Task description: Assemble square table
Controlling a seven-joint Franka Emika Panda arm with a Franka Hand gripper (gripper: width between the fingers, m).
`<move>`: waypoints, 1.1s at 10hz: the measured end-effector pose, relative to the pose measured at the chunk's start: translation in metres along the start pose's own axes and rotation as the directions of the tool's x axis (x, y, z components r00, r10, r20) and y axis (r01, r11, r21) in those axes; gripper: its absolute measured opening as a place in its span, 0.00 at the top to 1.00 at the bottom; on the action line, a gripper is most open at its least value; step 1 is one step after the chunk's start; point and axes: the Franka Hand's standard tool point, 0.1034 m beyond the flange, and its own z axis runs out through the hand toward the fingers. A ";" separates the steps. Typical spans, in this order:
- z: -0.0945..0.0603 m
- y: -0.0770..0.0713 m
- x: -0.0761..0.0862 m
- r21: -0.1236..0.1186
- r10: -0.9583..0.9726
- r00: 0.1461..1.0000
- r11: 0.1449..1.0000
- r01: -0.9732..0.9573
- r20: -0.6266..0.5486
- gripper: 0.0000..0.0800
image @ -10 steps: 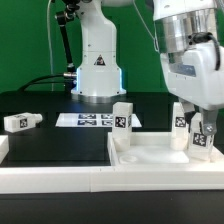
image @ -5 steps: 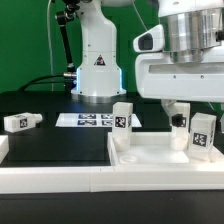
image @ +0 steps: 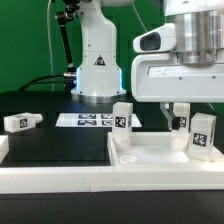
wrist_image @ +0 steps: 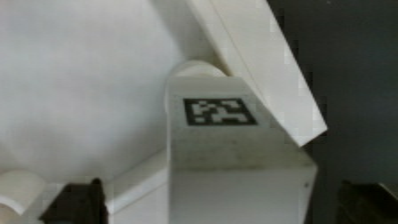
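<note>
One leg point(wrist_image: 217, 110) stands on the slab point(image: 150, 158), at the exterior view's right of the counter point(image: 60, 145), between jaws spread wide and gripping nothing. Light, stiff, slick plastic, likely: pinch its flat sides squarely, mid-height.

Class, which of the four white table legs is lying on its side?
The leg at the exterior view's far left, lying alone on the black mat; the other three stand upright on the white tabletop.
</note>
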 end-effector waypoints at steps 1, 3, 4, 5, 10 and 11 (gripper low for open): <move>0.001 -0.003 -0.002 0.003 0.011 1.000 1.000 -0.011 -0.009 0.22; 0.001 0.001 0.000 -0.001 0.013 1.000 1.000 -0.013 -0.009 0.63; 0.002 0.004 0.001 -0.005 0.016 1.000 1.000 -0.016 -0.008 0.63; 0.002 0.004 0.001 -0.005 0.027 1.000 1.000 -0.027 -0.008 0.63; 0.002 0.008 0.000 -0.007 0.348 0.938 0.937 -0.348 -0.006 0.63; 0.002 0.009 -0.001 -0.009 0.464 0.886 0.886 -0.464 -0.007 0.63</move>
